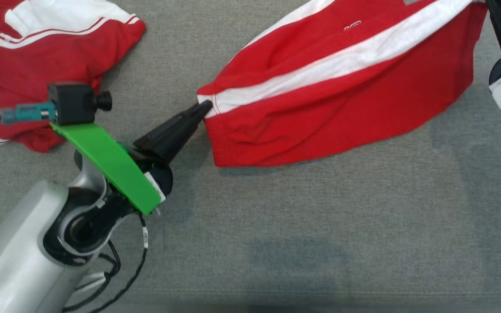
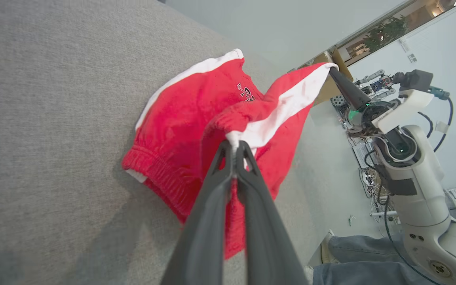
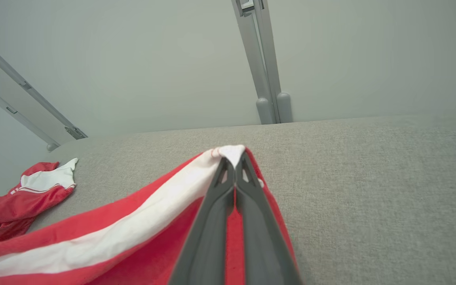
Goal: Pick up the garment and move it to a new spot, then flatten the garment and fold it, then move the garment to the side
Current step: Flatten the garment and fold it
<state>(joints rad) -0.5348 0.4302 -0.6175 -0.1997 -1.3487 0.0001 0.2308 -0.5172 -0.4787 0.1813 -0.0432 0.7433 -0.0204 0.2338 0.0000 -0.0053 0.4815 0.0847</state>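
The garment [image 1: 342, 100], a pair of red shorts with a broad white stripe, was stretched between the two tools over the grey cloth-covered counter [image 1: 320, 226]. The left tool [image 1: 207, 106] was closed tight on the near-left corner of the shorts, its two dark fingers pinching the white stripe right at the hem. In the left wrist view the fingers met with only a fold of white cloth between them. The right tool [image 1: 489, 5] stood at the far right corner, its jaws likewise pressed together on the other end of the same white stripe (the right wrist view showed the white tip of the cloth bunched just above the fingertips).

Between the two grips the striped edge ran taut and slanted, higher in the head view at the right end than at the left. Below it the red cloth hung in a loose curve and cast a shadow on the counter. In the left wrist view the gathered elastic waistband lay down on the grey surface while the striped edge was raised off it.

A second garment [image 1: 37, 52], red with white panels and thin stripes, lay crumpled at the far left of the counter, well apart from the shorts. A green bracket [image 1: 107, 165] sat on the left wrist. A person's legs [image 2: 362, 253] in jeans showed beside the counter.
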